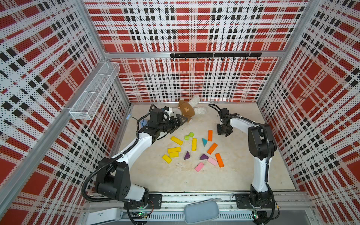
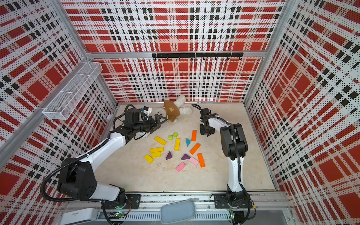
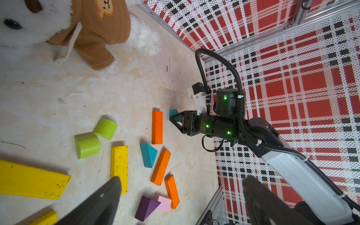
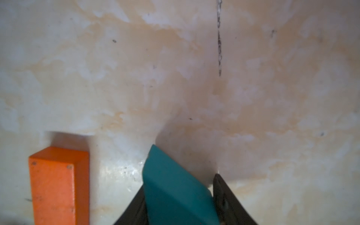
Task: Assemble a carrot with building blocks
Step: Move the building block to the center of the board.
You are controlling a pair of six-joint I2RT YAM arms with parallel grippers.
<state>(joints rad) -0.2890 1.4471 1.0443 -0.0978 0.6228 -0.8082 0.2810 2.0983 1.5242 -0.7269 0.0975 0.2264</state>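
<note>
The building blocks lie scattered on the beige floor in both top views: yellow rectangles (image 1: 176, 140), two lime-green cylinders (image 1: 191, 134), orange rectangles (image 1: 212, 148), a teal triangle (image 1: 204, 141), purple triangles (image 1: 187, 155) and pink rectangles (image 1: 199, 167). My right gripper (image 1: 224, 132) points down just right of the farthest orange block (image 4: 52, 185). It is partly open around another teal triangle (image 4: 175, 187), low over the floor. My left gripper (image 1: 181, 118) hovers open and empty behind the blocks, near the plush toy.
A white plush toy in a brown shirt (image 1: 188, 110) lies against the back wall. A wire basket (image 1: 95, 91) hangs on the left wall and a black hook rail (image 1: 214, 55) on the back wall. A grey pouch (image 1: 201, 211) sits on the front rail.
</note>
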